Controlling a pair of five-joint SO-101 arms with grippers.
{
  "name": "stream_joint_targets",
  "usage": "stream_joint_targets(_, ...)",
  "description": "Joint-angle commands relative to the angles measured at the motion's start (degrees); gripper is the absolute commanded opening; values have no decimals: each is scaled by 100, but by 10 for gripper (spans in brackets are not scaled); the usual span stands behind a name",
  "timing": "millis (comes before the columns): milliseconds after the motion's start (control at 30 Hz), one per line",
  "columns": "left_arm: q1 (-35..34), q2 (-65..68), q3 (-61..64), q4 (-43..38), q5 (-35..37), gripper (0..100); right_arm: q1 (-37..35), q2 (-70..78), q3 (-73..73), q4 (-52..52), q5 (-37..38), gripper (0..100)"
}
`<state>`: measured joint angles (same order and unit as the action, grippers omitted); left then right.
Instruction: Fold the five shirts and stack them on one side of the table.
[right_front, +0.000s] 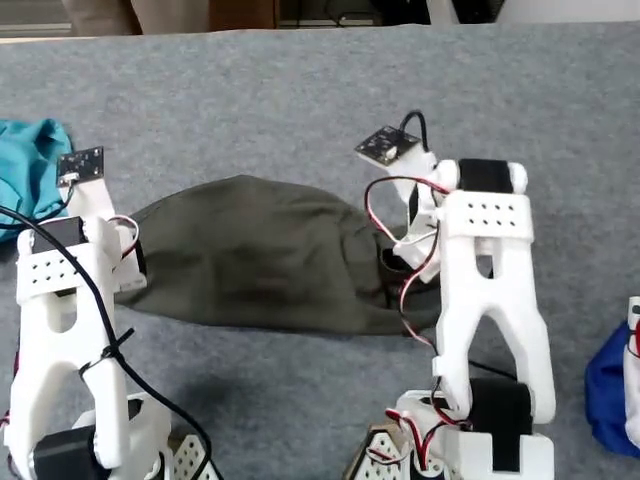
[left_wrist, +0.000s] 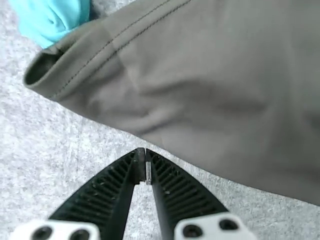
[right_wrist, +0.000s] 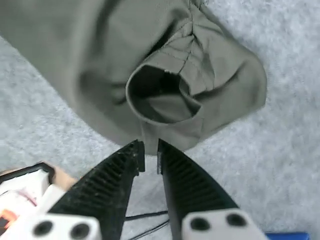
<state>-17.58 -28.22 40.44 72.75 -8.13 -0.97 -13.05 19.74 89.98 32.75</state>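
Left end effector (left_wrist: 142, 167) has its two black ribbed fingers pressed together with nothing between them. It sits low over grey table (right_front: 300, 90), just beside the edge of the olive shirt (right_front: 260, 255) and not touching it as far as I can see. The right end effector (right_wrist: 150, 150) is a bit different: there's a narrow slit between its fingers, and the tips sit right at the hem of the shirt's sleeve opening (right_wrist: 160, 95). I can't tell if any fabric is actually in that slit.

For room, the olive shirt lies spread out roughly mid-table, and a wide band of grey table runs from it to the far edge. The near edge is crowded with both arm bases and their wiring. A teal shirt (right_front: 30, 165) is bunched up at the left edge, near the left arm (right_front: 65, 300); in the left wrist view it sits just past the olive sleeve. A blue shirt (right_front: 610, 385) is crumpled at the right edge towards the near corner, well apart from the olive one.

Both arms are bent forward and angled down, one at each end of the olive shirt: the left arm at its left end, the right arm (right_front: 490, 270) at its right end over the sleeve.
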Motion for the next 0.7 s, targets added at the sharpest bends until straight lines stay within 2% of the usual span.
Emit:
stream_joint_targets(0, -53, -101, -18, 105, -26, 20, 57, -295, 295, -448, 97, 66)
stream_joint_targets(300, -62, -101, -18, 220, -26, 20, -470, -312, 602, -571, -105, 69)
stream_joint_targets(500, -53, -110, 44, 352, -53, 20, -488, -303, 629, -633, -26, 224)
stream_joint_targets(667, -53, -127, 264, 316, -44, 20, -532, -295, 725, -888, 202, 241)
